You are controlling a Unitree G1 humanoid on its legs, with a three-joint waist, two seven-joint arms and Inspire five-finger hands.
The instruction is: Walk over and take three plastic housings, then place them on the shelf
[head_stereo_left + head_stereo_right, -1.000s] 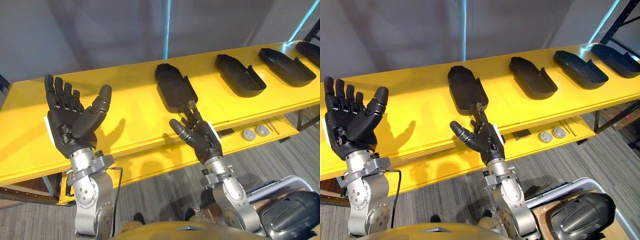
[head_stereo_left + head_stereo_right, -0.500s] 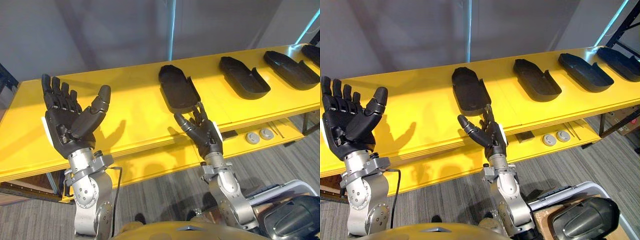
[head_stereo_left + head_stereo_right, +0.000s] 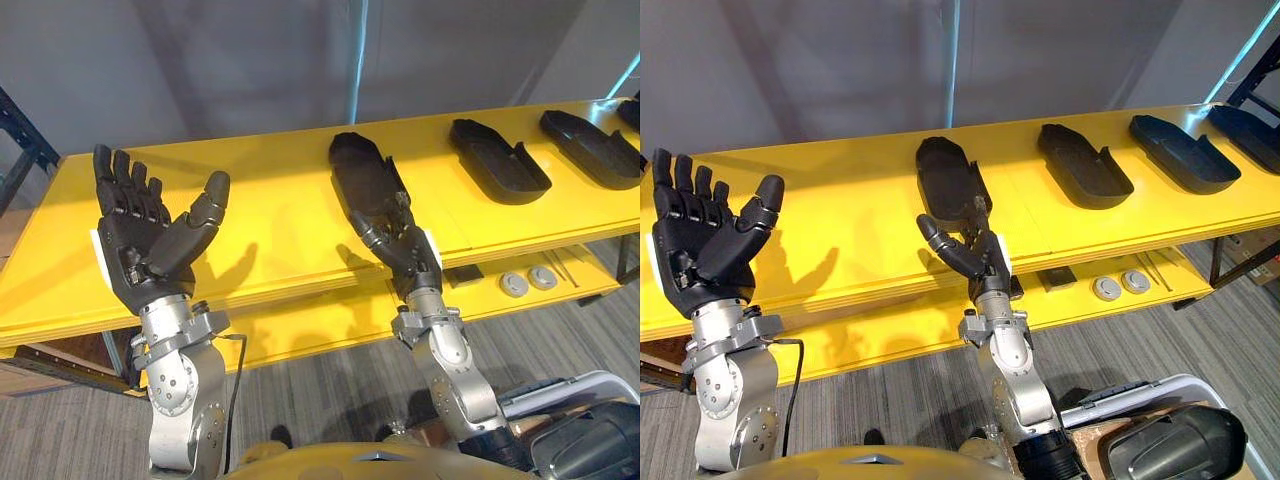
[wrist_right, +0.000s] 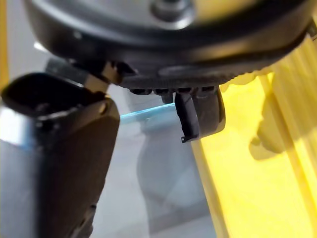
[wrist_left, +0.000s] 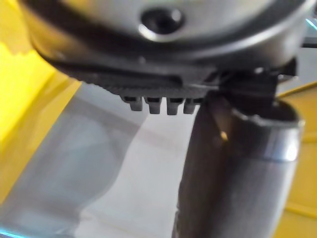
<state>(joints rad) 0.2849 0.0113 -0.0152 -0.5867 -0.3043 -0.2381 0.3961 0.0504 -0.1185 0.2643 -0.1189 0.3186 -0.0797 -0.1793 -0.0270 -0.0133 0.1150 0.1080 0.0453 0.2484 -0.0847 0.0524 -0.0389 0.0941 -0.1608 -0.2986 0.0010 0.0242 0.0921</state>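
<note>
Both sets of fingers are open and neither is holding anything. The right hand's dark fingers (image 3: 388, 212) are stretched out straight with the thumb splayed. From the head camera they overlap the near end of the closest black plastic housing (image 3: 358, 170), a long shallow shell lying hollow side up. Can't tell if they're actually touching it or just hovering over the lip. Behind them the right hand (image 3: 408, 255) reaches in over the front edge of the long yellow counter (image 3: 270, 215). The left hand (image 3: 140, 245) is held up off to the side, palm open, fingers straight up, thumb out, nothing in it, well apart from any housing. Further along the counter to the robot's right there's a second black housing (image 3: 498, 172) and a third housing (image 3: 590, 147) of the same kind, spaced out in a row, plus a fourth housing (image 3: 1248, 125) near the far end. So I'd say the walking part is done and we're at the very start of grabbing housing number one, zero of three picked up. Next move as I see it: get the fingers onto that near rim, curl the thumb against it, and lift without shoving the shell away across the counter.
</note>
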